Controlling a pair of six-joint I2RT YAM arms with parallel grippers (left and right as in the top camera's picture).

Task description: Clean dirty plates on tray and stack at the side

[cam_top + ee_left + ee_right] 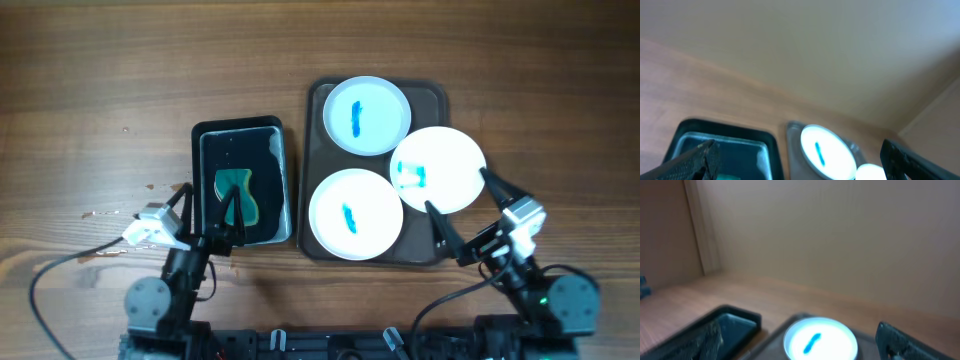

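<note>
The tabletop is brown wood or a wood-look board with plain grain and a matt finish. The tray on it is dark brown and smooth, seemingly plastic, with a faint sheen along its rim. On the tray, the far plate, the right plate and the near plate are white, smooth and glossy; whether they are ceramic or plastic cannot be told. Each carries a thin blue smear. Left of the tray, the basin looks like dark smooth plastic, shiny inside. The sponge in it is dull teal-green. The left gripper and right gripper have matt black fingers, seemingly plastic.
</note>
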